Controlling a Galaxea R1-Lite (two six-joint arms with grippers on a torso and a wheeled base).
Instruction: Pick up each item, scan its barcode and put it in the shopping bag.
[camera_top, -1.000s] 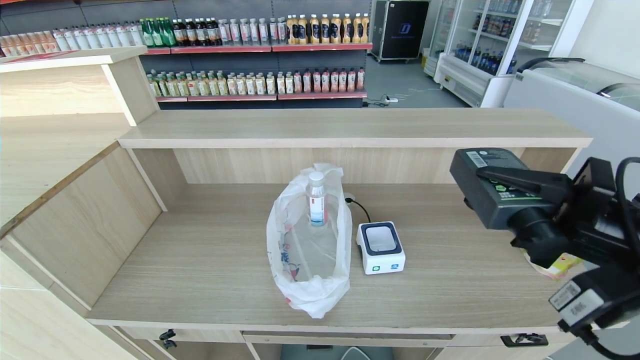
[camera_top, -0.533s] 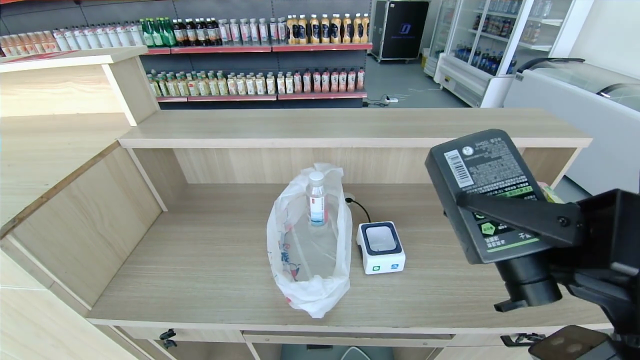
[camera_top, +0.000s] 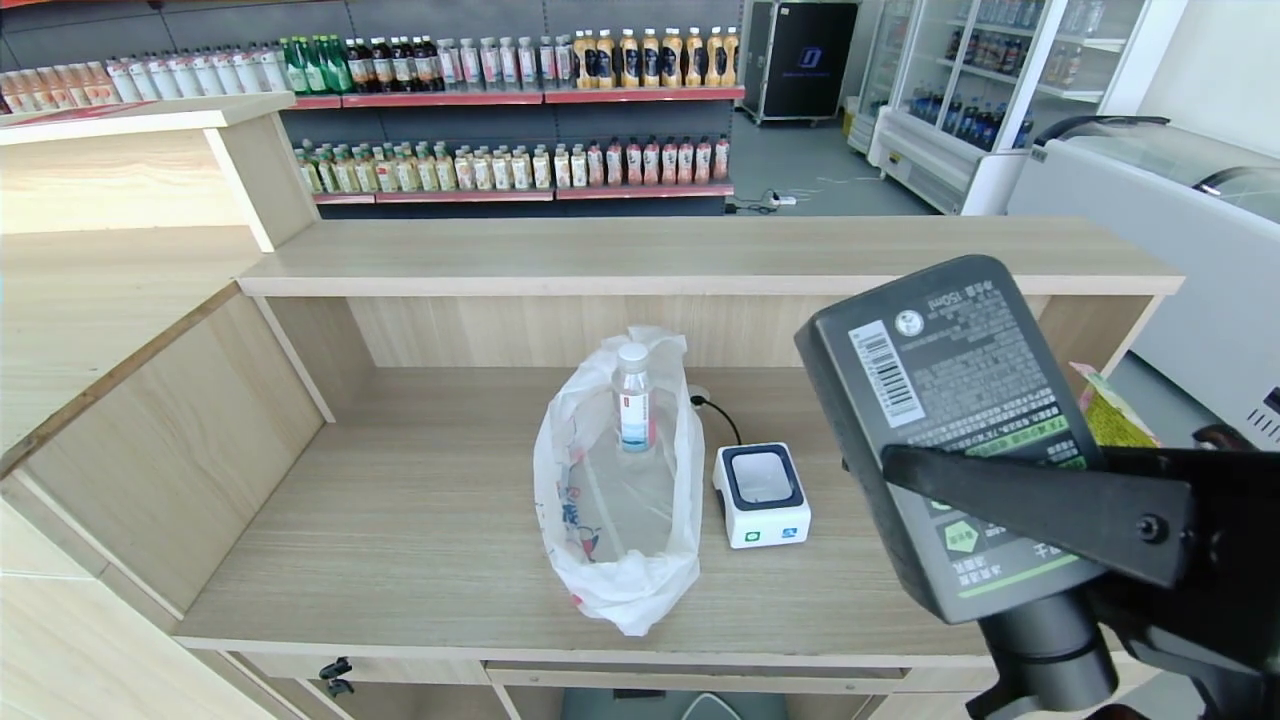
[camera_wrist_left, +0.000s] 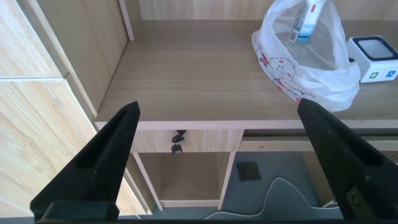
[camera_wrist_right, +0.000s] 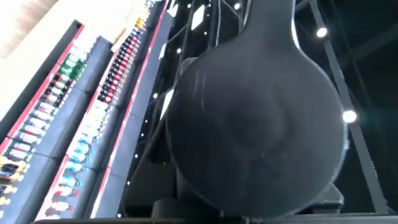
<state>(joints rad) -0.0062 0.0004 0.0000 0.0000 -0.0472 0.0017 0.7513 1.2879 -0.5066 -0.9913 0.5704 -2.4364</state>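
As the right hand (camera_top: 945, 485) grips a black bottle (camera_top: 935, 375), the shopping bag (camera_top: 572, 515) holds a clear bottle (camera_top: 633, 408)

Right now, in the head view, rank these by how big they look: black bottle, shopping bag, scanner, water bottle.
1. black bottle, though it is nearest the camera, so its real size is unsure
2. shopping bag
3. scanner
4. water bottle

One bag (camera_top: 566, 470), one scanner (camera_top: 761, 495), one clear bottle (camera_top: 633, 402), one black bottle (camera_top: 940, 400)
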